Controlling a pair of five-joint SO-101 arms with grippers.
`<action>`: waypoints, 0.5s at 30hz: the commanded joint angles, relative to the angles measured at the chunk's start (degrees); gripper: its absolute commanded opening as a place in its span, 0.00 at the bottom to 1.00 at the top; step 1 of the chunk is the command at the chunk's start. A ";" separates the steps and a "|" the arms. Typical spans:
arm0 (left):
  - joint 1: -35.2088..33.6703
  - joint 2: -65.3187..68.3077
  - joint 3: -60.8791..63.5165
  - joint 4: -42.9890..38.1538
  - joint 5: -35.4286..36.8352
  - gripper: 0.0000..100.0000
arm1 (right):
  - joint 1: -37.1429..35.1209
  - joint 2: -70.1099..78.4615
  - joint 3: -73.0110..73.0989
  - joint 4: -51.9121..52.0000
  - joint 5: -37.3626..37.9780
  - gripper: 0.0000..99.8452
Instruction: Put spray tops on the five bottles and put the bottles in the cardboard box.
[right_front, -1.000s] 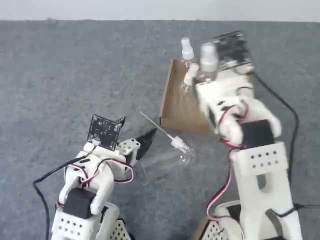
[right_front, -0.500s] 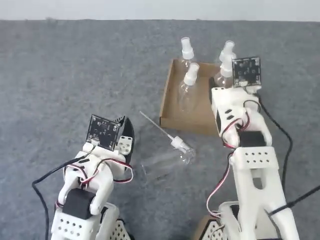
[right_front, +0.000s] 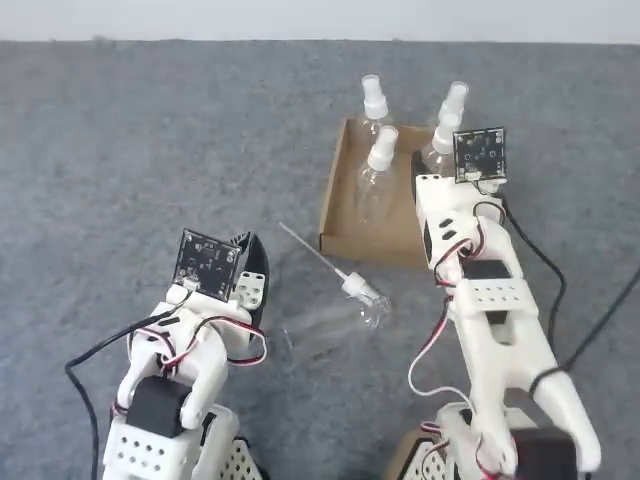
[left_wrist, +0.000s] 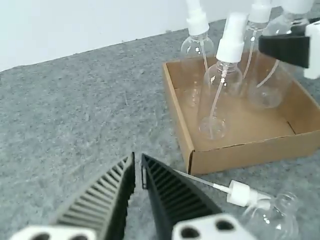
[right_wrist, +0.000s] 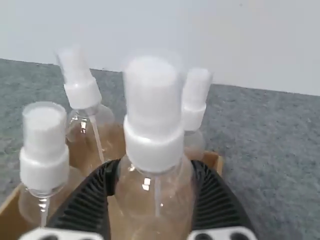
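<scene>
**Change over the last second.** The right arm, earlier raised with a capped bottle (right_wrist: 154, 145) above the cardboard box (right_front: 335, 190), has come down and stretched forward. The bottle now stands inside the box on the right arm's side, among three other capped bottles (right_front: 383, 150). Whether its base rests on the box floor cannot be told. The right pincer (right_wrist: 154, 172) is pinching it around the body. The left pincer (left_wrist: 138, 160) has folded back, and its jaws are pressed almost together on nothing.

**Meaning for the task.** Four of the five bottles are at the box, and the fourth awaits release. The fifth bottle (right_front: 330, 318) lies on its side on the grey counter (right_front: 150, 130) between the arms, near the box's front wall. Its spray top (right_front: 358, 287) lies at the neck with the dip tube pointing away, so it is judged unfitted.

**Views compared.** The right wrist view shows the jaws flanking the bottle's body, which the high view hides under the arm's wrist. The left wrist view shows the slit between its own jaws and the bottle bases inside the box. The high view gives the layout of both arms.
</scene>
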 joint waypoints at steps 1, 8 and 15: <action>-0.35 -0.88 -0.57 -1.32 -0.09 0.01 | 0.66 2.59 -1.23 -5.41 0.44 0.01; -0.35 -0.88 -0.57 -1.32 -0.09 0.01 | 0.66 7.78 -1.23 -10.42 0.44 0.01; -0.35 -0.88 -0.57 -1.32 -0.09 0.01 | 0.66 12.79 -1.23 -15.43 0.44 0.01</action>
